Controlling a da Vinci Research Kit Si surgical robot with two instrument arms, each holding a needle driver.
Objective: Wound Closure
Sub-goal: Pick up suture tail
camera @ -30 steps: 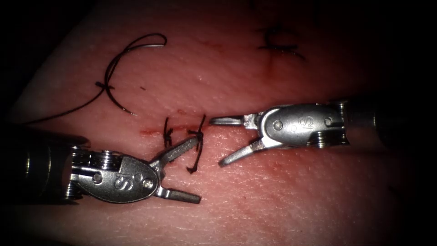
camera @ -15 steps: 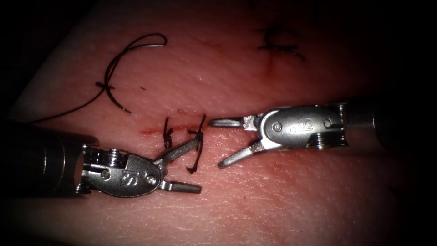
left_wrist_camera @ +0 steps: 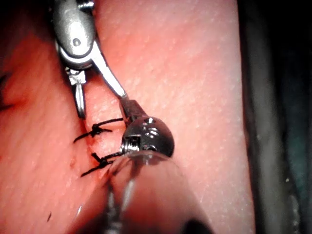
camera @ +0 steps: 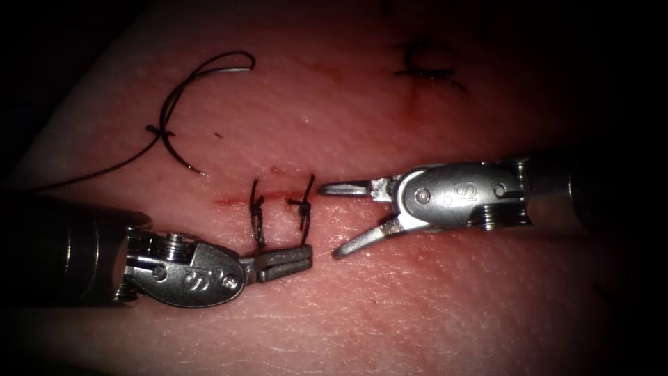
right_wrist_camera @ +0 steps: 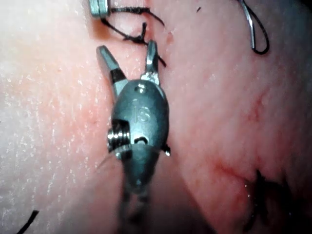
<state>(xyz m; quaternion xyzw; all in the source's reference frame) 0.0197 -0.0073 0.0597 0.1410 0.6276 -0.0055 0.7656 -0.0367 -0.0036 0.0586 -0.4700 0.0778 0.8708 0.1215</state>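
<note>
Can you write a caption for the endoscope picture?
Left end effector shut on thread tail; right open; needle lying on tissue.

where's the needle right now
In the endoscope view the needle lies free on the tissue, up and left of the cut, its thread trailing left; neither tool holds it.

This looks like a lab for sewing practice. A slab of tissue (camera: 390,313) lies under a bright light with dark all around, black stitches (camera: 424,66) at the top of the frame, and two small metal robot tools by the cut (camera: 278,196)
</note>
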